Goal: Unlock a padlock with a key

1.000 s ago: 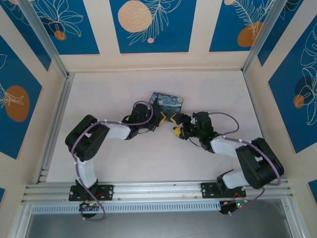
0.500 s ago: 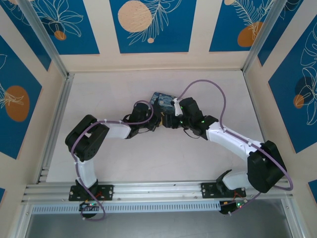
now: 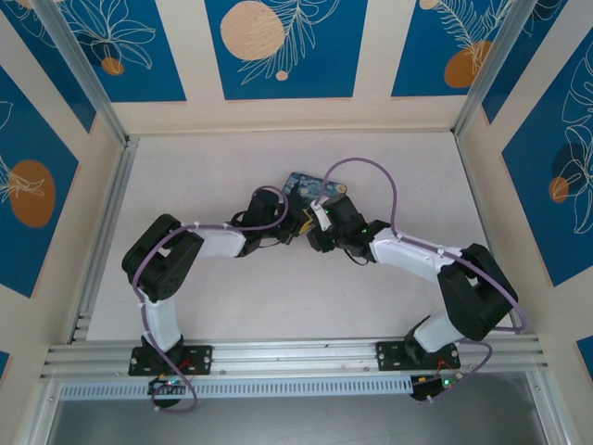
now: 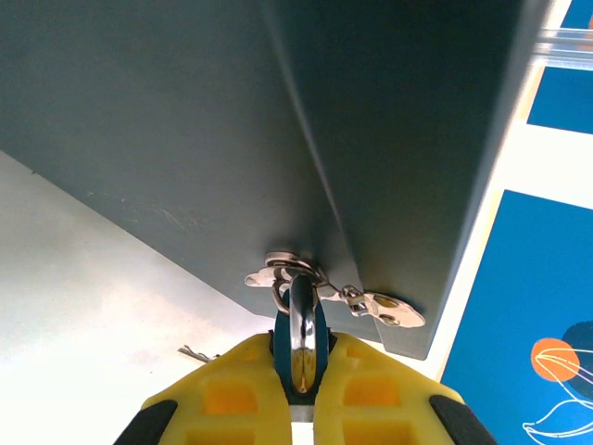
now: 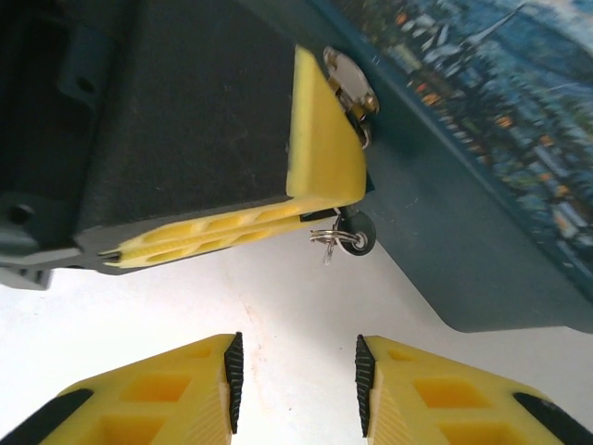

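Note:
My left gripper [image 4: 301, 375] is shut on the padlock, whose silvery shackle [image 4: 301, 320] loops through the metal hasp [image 4: 371, 304] on the box's dark side. In the right wrist view the left gripper's yellow fingers [image 5: 320, 158] press against the box, and a silvery ring with the tiny key [image 5: 330, 245] hangs just below their tips. My right gripper [image 5: 295, 380] is open over bare table a little short of the key, with nothing between its pads. From above, both grippers meet at the box's near edge, the left gripper [image 3: 298, 223] beside the right gripper [image 3: 318, 225].
The swirl-painted blue box [image 3: 313, 188] lies mid-table behind the grippers; its painted lid [image 5: 482, 102] fills the upper right of the right wrist view. White tabletop [image 3: 213, 176] spreads all around. Aluminium rails [image 3: 102, 241] and blue-patterned walls enclose the space.
The right arm has turned its wrist at the box's near edge, and its jaws have narrowed. The left arm and its grip on the padlock are unchanged.

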